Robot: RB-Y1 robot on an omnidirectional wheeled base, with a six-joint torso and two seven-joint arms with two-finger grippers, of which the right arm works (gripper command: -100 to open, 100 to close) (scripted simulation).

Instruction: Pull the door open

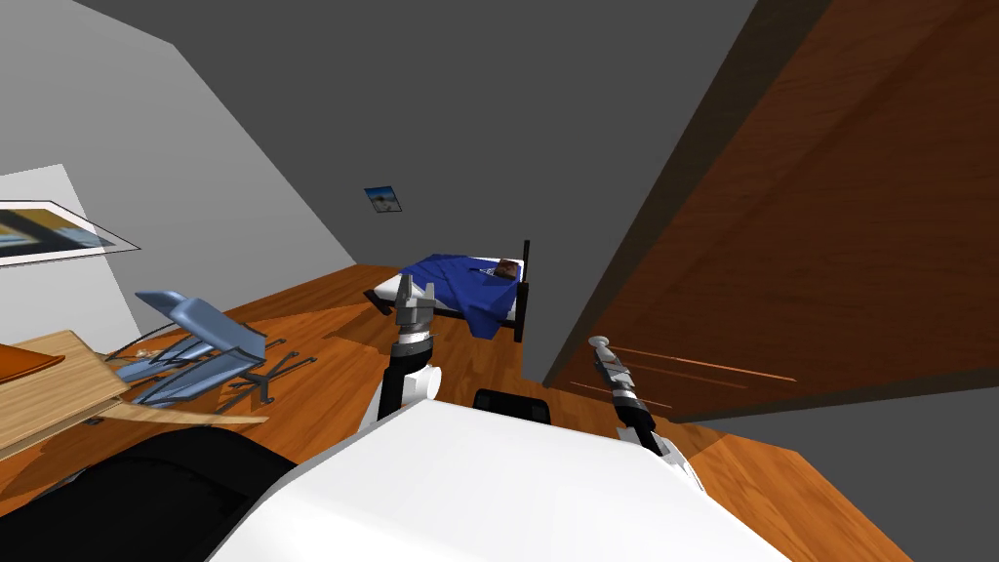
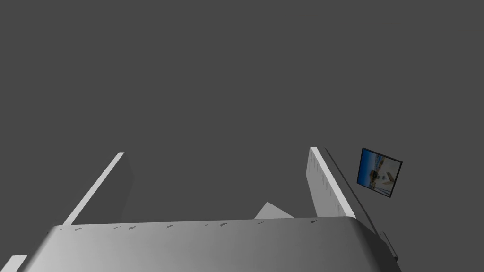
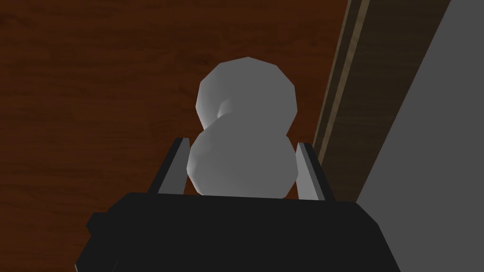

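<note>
Your right gripper [image 3: 241, 144] is clenching the grey door knob [image 3: 246, 108]. The knob's rounded end is sitting between the two fingers [image 3: 172, 170], pressing against both, right up against the gripper's dark body. The knob is sticking out of the dark brown wooden door [image 3: 94, 94], close to the door frame [image 3: 345, 94]. Your left gripper [image 1: 415, 293] is hanging well apart from the knob, fingers spread wide.

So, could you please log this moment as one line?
right gripper: shut on grey knob of brown door | left gripper: open, empty
</note>
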